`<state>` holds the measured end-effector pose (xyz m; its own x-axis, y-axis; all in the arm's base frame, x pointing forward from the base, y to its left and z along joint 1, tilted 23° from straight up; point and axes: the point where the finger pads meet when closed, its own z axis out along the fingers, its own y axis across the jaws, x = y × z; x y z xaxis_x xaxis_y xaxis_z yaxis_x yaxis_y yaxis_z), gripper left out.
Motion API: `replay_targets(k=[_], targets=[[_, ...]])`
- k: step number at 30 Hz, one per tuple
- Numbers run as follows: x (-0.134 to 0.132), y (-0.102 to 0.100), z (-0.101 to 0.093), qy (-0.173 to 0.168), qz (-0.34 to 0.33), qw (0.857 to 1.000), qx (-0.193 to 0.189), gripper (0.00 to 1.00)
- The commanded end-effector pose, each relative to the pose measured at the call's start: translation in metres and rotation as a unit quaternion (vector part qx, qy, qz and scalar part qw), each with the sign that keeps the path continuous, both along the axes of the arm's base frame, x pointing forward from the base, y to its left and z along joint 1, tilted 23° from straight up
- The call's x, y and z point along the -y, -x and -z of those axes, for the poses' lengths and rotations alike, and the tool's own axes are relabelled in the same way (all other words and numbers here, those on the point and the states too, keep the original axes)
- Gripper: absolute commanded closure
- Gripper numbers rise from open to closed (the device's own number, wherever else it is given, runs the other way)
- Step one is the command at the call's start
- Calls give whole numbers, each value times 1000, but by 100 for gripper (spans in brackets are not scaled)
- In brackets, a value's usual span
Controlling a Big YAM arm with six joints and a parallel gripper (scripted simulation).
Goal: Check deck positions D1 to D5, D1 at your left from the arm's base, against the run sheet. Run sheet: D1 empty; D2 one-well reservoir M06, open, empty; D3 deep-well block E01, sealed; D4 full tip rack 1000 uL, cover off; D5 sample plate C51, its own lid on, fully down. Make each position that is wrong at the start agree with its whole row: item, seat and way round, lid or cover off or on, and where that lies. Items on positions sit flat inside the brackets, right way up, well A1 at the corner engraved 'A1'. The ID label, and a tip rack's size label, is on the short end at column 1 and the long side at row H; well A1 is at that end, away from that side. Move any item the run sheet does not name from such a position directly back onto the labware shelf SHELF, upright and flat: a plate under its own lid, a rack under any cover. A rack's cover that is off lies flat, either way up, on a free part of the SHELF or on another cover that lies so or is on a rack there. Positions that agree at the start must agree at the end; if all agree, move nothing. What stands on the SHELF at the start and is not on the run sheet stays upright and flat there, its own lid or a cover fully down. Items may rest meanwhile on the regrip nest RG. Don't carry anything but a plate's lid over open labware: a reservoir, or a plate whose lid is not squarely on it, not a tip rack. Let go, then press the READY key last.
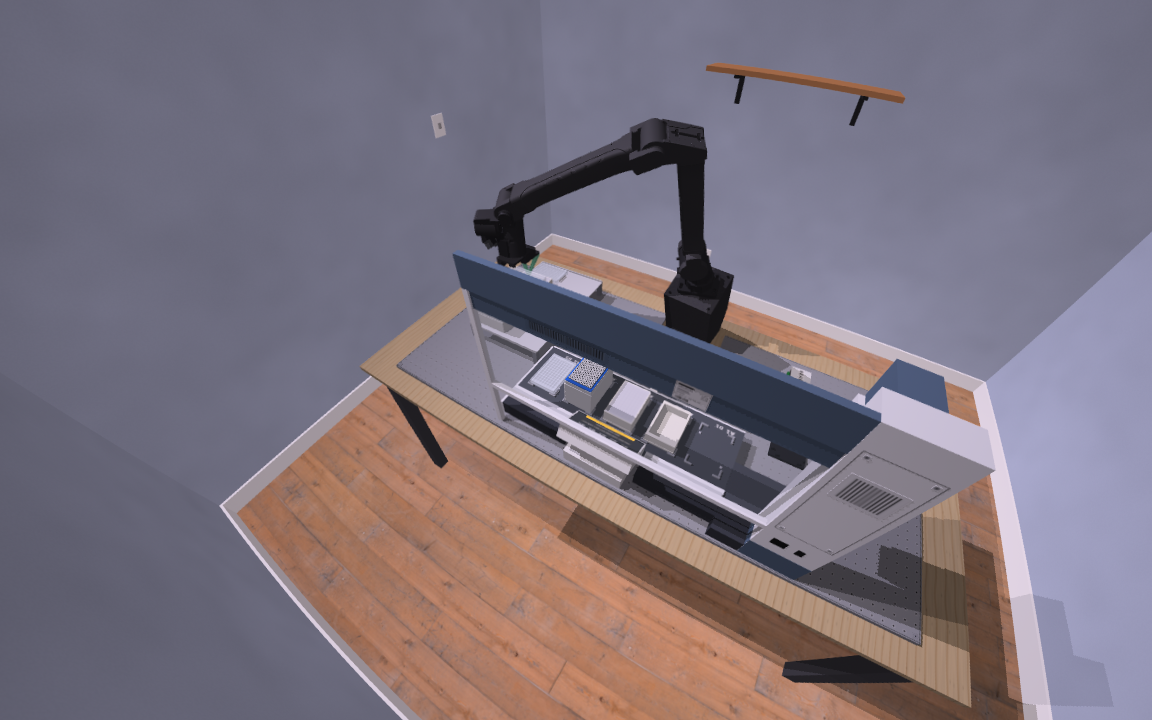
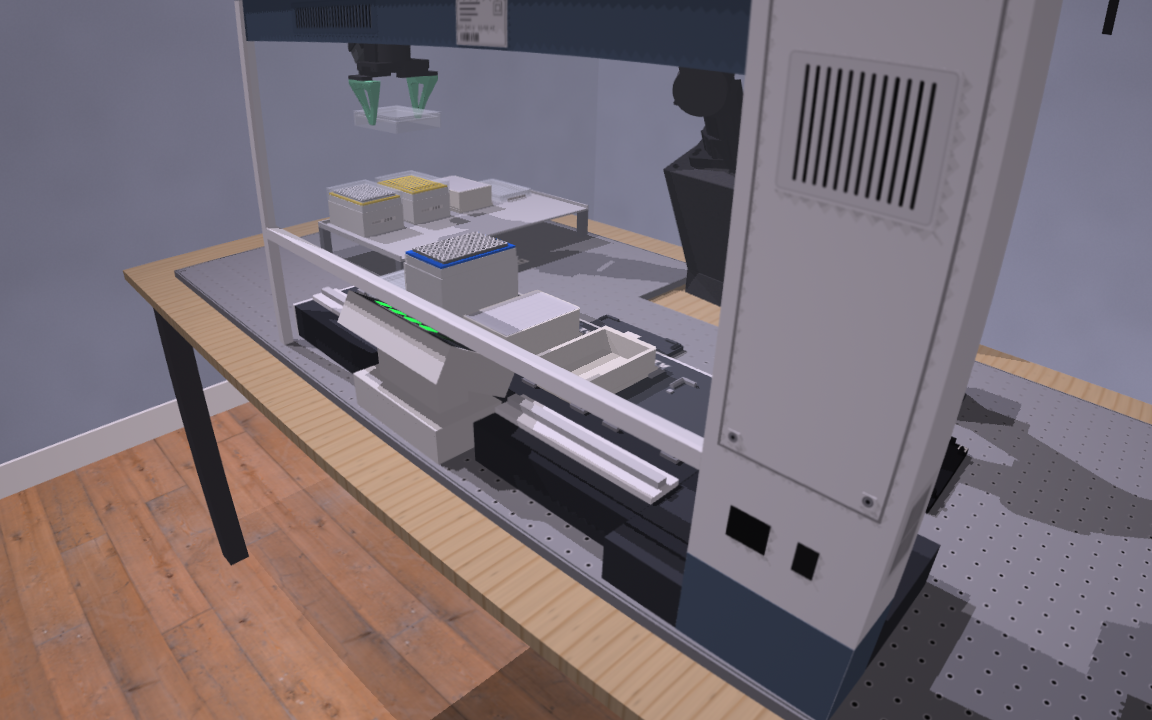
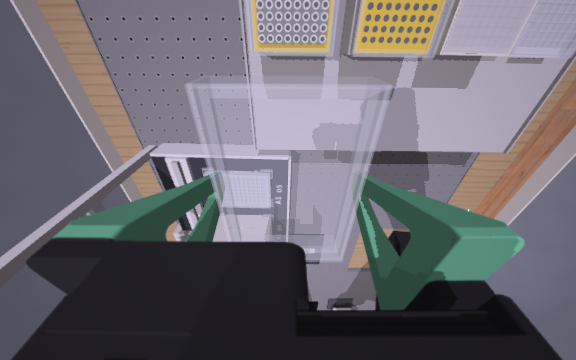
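My gripper (image 2: pixel 394 96) is shut on a clear flat lid (image 2: pixel 396 118) and holds it level, high above the table between the shelf and the deck's D5 end. In the wrist view the green fingers clamp the see-through lid (image 3: pixel 288 160) by its long sides. Through it I see an uncovered sample plate (image 3: pixel 245 189) on the position engraved "A1 D5". On the deck stand the sample plate (image 1: pixel 551 371), a blue-trimmed tip rack with no cover (image 1: pixel 587 376), a sealed white block (image 1: pixel 627 402) and an open white reservoir (image 1: pixel 667 425). The last position (image 1: pixel 714 447) is bare.
The shelf (image 2: pixel 473 210) carries two yellow-trimmed tip racks (image 3: pixel 293 22) (image 3: pixel 398 25), a white block (image 2: pixel 464 192) and a low plate (image 2: pixel 508 189). The machine's blue top beam (image 1: pixel 652 349) and white frame bar (image 2: pixel 473 331) run along the deck. The arm's base (image 1: pixel 696 304) stands behind.
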<state>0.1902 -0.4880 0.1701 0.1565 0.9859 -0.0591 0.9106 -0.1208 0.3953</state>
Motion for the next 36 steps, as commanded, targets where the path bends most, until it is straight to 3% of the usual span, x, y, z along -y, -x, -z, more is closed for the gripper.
replay_targets(k=[1, 36], targets=[[4, -8, 10, -1, 0, 1000, 0, 100], [3, -24, 60, -1, 0, 1000, 0, 100]])
